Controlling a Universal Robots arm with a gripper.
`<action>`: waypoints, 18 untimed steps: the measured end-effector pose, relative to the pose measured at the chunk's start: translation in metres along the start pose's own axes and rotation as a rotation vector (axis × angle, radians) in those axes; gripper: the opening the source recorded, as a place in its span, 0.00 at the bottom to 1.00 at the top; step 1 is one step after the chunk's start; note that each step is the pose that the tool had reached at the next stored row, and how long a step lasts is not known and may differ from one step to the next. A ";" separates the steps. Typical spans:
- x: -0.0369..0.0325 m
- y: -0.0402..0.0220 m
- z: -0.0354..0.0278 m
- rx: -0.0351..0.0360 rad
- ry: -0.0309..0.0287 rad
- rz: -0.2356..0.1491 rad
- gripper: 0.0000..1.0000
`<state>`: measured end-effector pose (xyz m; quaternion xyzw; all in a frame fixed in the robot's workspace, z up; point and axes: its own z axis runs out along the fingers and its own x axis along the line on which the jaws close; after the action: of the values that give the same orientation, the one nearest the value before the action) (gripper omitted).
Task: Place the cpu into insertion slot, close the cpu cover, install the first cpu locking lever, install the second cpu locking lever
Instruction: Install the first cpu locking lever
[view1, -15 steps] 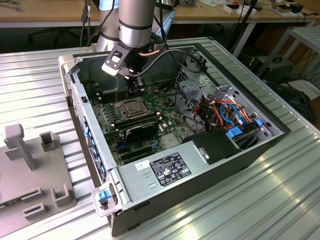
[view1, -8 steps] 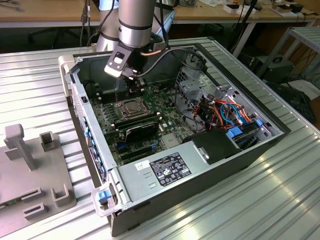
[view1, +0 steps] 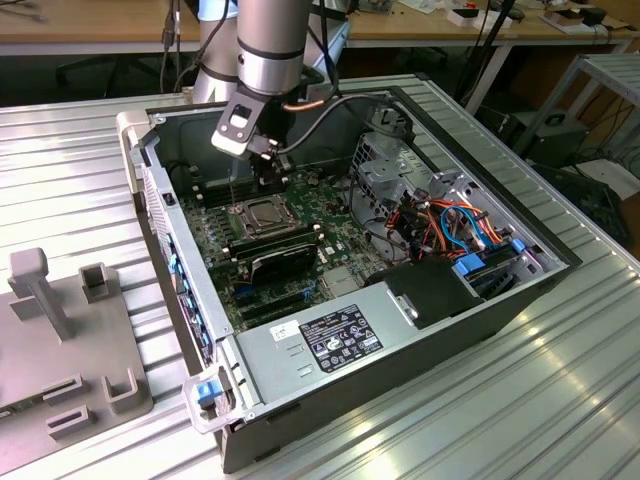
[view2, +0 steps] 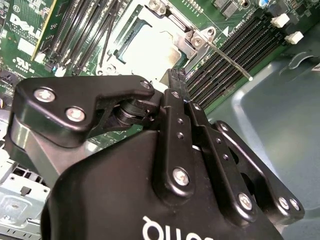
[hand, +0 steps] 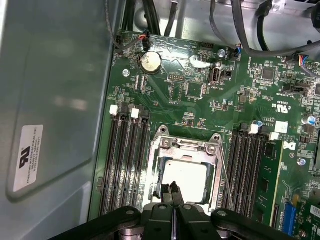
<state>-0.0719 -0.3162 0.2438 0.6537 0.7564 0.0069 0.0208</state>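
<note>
The cpu (hand: 184, 174) lies in the insertion slot (hand: 187, 135) on the green motherboard, its silver top showing through the cpu cover (hand: 153, 170), which lies flat over it. One thin locking lever (hand: 227, 180) sticks out beside the socket, and it shows as a raised silver rod (view2: 231, 62) in the second wrist view. My gripper (hand: 170, 191) is shut with nothing between its fingertips, which hang just over the cover's near edge. In the exterior view the gripper (view1: 270, 183) hovers right above the cpu (view1: 263, 212).
Black memory slots (hand: 125, 160) flank the socket on both sides. A black housing (view1: 285, 262), a power supply (view1: 330, 335) and bundled cables (view1: 450, 225) fill the case. A grey fixture (view1: 60, 340) stands on the ribbed table at the exterior view's left.
</note>
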 end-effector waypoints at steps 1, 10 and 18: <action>0.0001 0.0001 -0.0007 -0.0001 0.0001 -0.001 0.11; -0.0001 0.0006 -0.0160 -0.0004 -0.0010 -0.025 0.11; 0.0003 -0.0020 -0.0164 -0.0027 0.0020 -0.125 0.11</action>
<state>-0.0746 -0.3159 0.2601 0.6052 0.7957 0.0073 0.0214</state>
